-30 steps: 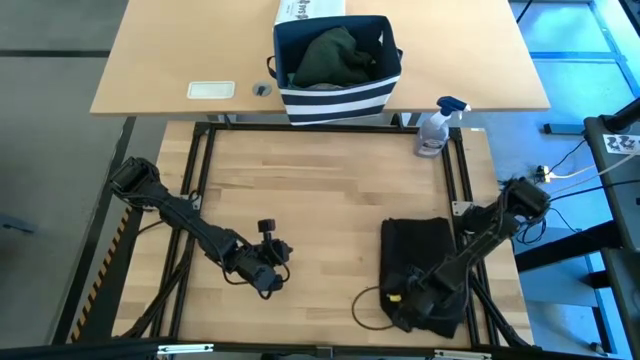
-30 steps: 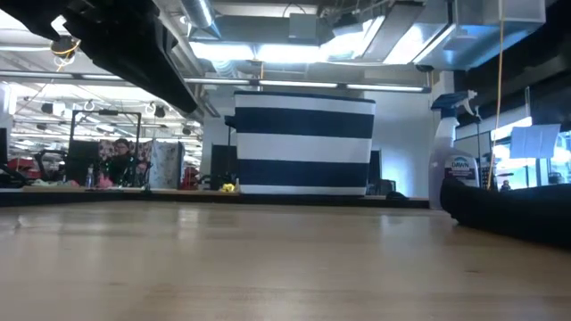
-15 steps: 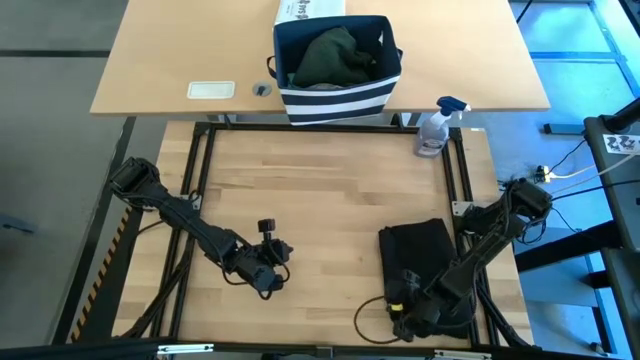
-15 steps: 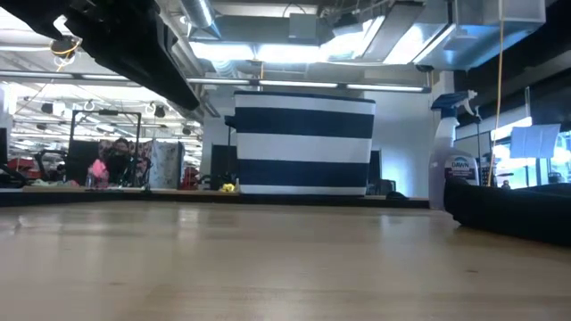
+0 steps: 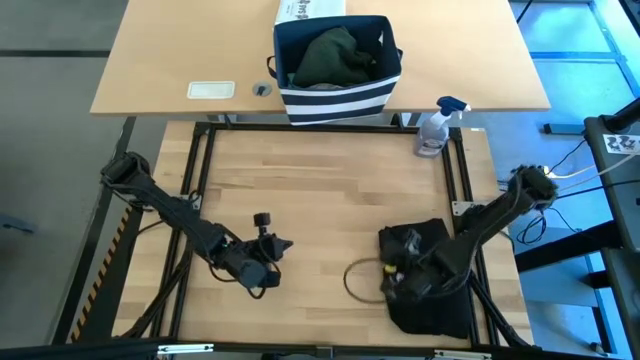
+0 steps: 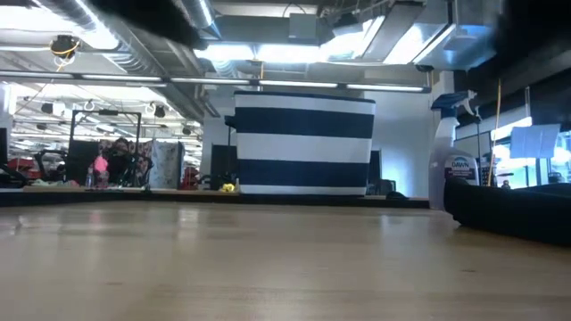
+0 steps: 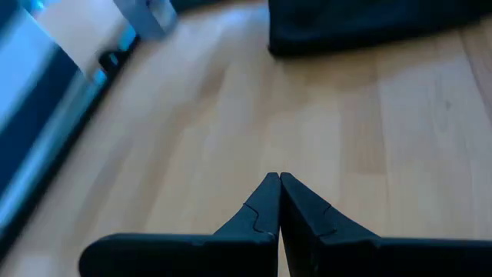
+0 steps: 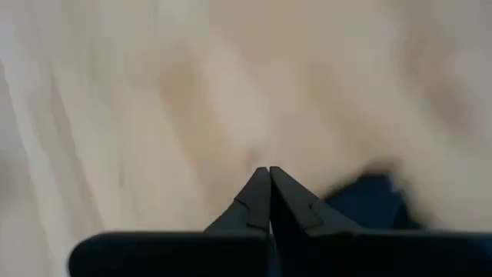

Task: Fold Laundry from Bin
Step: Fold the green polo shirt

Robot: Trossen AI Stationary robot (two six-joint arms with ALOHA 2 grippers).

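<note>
While high view hides it, wrist views show both fingers [image 7: 279,201] [image 8: 269,196] pinched together, holding nothing.

My two arms are dark, jointed links. My left gripper [image 5: 283,243] carries a small black knob on a stalk. My right gripper [image 5: 385,282] has a yellow mark and a thin dark cable looping beside it. My fingers [image 7: 265,201] are matte black wedges with notched edges.
</note>
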